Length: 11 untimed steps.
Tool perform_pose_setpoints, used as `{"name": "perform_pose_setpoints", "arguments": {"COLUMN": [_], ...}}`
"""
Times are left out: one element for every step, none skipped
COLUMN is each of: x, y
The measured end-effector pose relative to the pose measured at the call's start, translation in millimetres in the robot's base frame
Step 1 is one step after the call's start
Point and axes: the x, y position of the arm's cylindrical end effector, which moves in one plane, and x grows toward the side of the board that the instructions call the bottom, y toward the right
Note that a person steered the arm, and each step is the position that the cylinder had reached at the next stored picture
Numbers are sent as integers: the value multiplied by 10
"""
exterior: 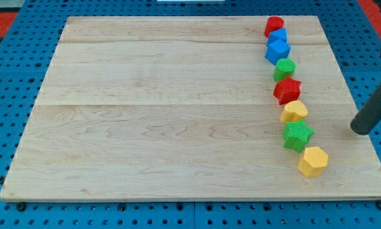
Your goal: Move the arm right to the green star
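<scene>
The green star (297, 135) lies on the wooden board (165, 108) near the view's right, low in a column of blocks. My tip (359, 129) rests on the board to the right of the green star, about a hundred pixels away, touching no block. The rod rises from it toward the view's upper right. A yellow block (294, 111) sits just above the star and a yellow hexagon (313, 161) just below it.
Higher up the column are a red star (287, 90), a green block (284, 67), a blue block (278, 51), another blue block (277, 35) and a red block (274, 25). The board's right edge (368, 137) is close to my tip.
</scene>
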Motion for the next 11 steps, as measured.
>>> {"name": "perform_pose_setpoints", "arguments": {"x": [13,40,40,40,40,40,40,40,39,-41,-230], "y": [0,0,21,93,132,167,133,130,79,26,-77]}}
